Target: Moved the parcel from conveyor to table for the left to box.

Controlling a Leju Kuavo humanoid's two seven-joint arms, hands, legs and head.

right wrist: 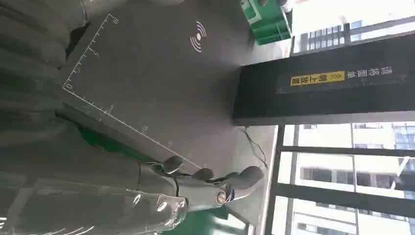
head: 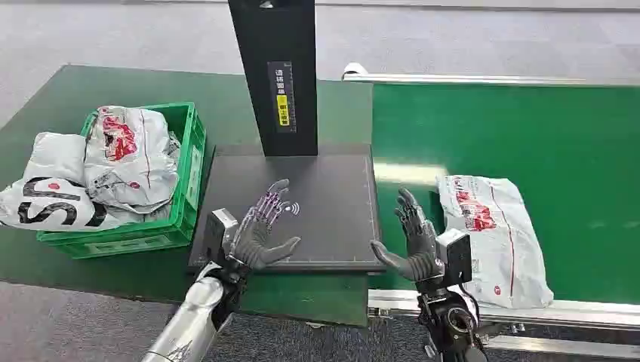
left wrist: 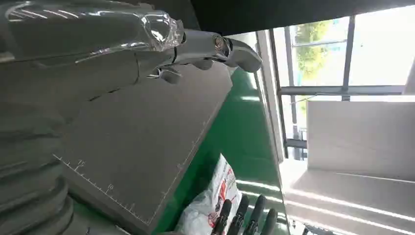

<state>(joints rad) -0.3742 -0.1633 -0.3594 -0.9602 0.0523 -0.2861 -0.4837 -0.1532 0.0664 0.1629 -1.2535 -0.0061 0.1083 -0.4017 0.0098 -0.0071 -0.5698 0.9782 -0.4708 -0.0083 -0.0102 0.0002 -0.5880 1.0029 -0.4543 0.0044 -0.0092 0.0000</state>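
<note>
On the green conveyor (head: 528, 136), at about 4 o'clock in the head view, a white parcel (head: 494, 237) with red print lies flat, its near end close to the conveyor's metal edge rail (head: 528, 311). The right robot hand (head: 413, 241) hangs just beside the parcel's left edge, at the seam between the conveyor and the dark grey mat (head: 317, 204). Its fingers are apart and stretched forward, thumb out toward the mat, and it holds nothing; I cannot tell whether it touches the parcel.

The left robot hand (head: 262, 230) sits at about 7 o'clock over the mat's near part, fingers spread and pointing away, thumb out to the side, nothing in its grasp. Just ahead of its fingertips a white wireless symbol (head: 292, 208) is printed on the mat.

At 12 o'clock a black upright column (head: 275, 75) with a yellow label (head: 283, 98) rises from the mat's far edge. At 9 o'clock a green crate (head: 181, 188) stands on the green bench (head: 45, 90), piled above its rim with several white bagged parcels (head: 113, 166), 1 of them hanging out over the left side.

In the left wrist view the parcel (left wrist: 215, 200) shows beyond the mat's ruled edge (left wrist: 127, 205), with dark fingers (left wrist: 242, 215) of the right robot hand in front of it.
</note>
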